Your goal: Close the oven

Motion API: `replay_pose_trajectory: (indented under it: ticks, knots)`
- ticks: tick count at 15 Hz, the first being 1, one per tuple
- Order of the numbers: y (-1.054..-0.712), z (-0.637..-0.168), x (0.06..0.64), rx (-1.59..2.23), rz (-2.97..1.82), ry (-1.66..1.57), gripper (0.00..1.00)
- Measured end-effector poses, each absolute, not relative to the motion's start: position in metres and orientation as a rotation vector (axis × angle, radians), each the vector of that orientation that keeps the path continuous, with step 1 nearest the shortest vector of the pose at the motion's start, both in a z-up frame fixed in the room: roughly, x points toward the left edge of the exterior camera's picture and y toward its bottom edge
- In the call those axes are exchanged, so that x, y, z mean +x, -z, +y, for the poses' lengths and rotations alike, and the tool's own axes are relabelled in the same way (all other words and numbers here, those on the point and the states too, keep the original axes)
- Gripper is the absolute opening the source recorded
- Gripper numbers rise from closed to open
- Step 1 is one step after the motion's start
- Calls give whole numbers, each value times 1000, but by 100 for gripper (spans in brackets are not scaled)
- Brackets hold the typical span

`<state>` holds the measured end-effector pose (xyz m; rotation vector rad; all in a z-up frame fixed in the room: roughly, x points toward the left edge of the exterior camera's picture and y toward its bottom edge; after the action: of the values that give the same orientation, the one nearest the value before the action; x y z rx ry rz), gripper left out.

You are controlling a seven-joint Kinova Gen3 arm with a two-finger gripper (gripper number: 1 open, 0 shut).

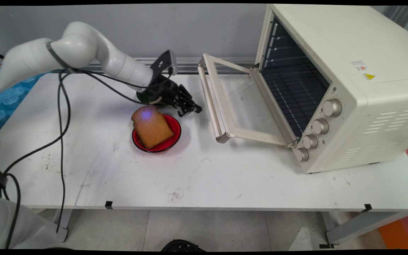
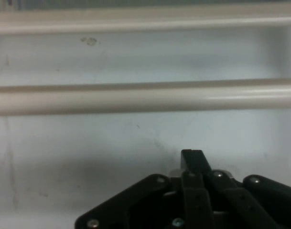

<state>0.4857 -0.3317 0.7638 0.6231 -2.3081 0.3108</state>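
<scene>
bread [image 1: 152, 126] lies on the plate [image 1: 174, 136]; my gripper [image 1: 190, 109] hangs just behind it, left of the oven [image 1: 345, 85] with its door [image 1: 237, 102] down.

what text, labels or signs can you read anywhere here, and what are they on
No words can be read.
Toaster oven: a small white sticker on its top, print too small to read.
Beside it, a yellow triangular warning sign, no legible wording.
Knobs: no readable markings.
Hand view: no text.

1. My gripper [image 2: 193, 160] is rising from the bottom edge, its fingers pressed together into one black tip.
2. A cream bar [image 2: 135, 98] is crossing ahead of me.
3. A second bar [image 2: 135, 21] is lying beyond it, over the white surface [image 2: 64, 152].
</scene>
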Motion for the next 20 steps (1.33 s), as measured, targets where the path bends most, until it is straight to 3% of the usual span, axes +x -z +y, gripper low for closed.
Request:
replay_pose_trajectory:
  ticks: [11, 20]
  knots:
    - [-728, -379, 451, 631, -2261, -309, 0]
    - [-760, -401, 433, 658, -2197, -303, 0]
